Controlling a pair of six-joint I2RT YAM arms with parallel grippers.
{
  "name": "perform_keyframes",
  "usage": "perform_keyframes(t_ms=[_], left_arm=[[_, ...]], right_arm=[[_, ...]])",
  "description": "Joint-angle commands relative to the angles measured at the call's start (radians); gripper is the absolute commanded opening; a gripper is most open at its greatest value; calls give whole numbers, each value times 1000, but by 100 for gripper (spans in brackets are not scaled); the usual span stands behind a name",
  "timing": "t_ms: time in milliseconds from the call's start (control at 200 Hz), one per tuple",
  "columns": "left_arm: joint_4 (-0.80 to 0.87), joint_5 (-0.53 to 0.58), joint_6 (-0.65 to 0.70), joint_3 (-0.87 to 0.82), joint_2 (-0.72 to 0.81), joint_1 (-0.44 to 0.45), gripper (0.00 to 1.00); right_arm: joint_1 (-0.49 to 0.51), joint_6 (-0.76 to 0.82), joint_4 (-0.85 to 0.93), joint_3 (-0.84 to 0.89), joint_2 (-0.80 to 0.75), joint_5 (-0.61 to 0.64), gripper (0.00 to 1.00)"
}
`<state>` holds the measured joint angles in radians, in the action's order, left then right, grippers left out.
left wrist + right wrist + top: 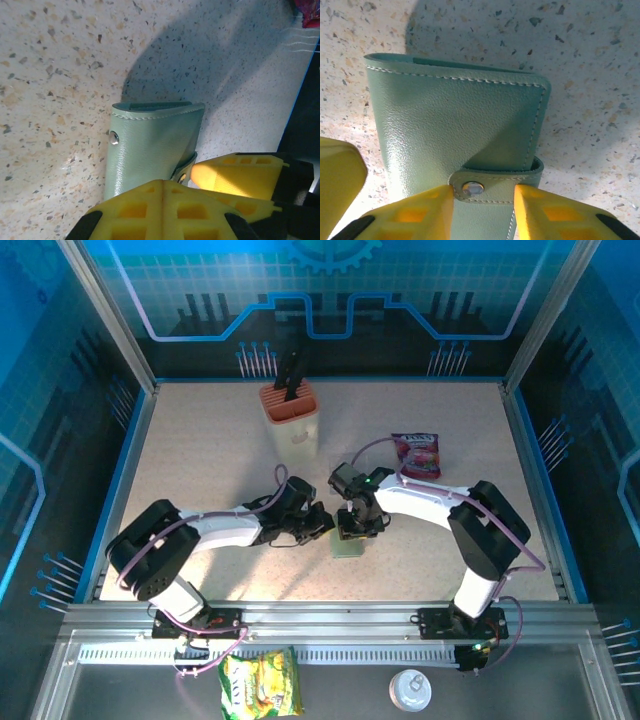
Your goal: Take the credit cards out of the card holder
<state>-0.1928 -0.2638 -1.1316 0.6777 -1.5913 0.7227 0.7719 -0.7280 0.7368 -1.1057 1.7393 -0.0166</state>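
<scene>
Two yellow-fingered end effectors are at one closed, unlabelled grey-green stitched leather card holder (pixel 455 125) on the speckled worktop (pixel 200 440): left end effector (pixel 170 192) clamps its edge, right end effector (pixel 482 200) straddles its snap tab.

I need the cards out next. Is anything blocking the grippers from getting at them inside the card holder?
Yes: the card holder is folded shut, its snap strap fastened across the cover. The right gripper straddles that strap; no cards are exposed.

Overhead camera looking down over the whole worktop (pixel 200 440), both wrist cameras hovering close, sharing the wallet (pixel 455 130)
</scene>
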Motion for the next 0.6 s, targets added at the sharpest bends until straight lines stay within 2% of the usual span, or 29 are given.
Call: perform_keyframes(t_ms=[0, 285, 595], left_arm=[[-6, -28, -20, 4, -19, 12, 0], [46, -35, -20, 27, -70, 17, 0], [117, -11, -34, 43, -87, 20, 0]], right_arm=[[9, 5, -8, -31, 20, -29, 42], [11, -2, -10, -33, 47, -31, 45], [11, -17, -27, -1, 49, -8, 34]])
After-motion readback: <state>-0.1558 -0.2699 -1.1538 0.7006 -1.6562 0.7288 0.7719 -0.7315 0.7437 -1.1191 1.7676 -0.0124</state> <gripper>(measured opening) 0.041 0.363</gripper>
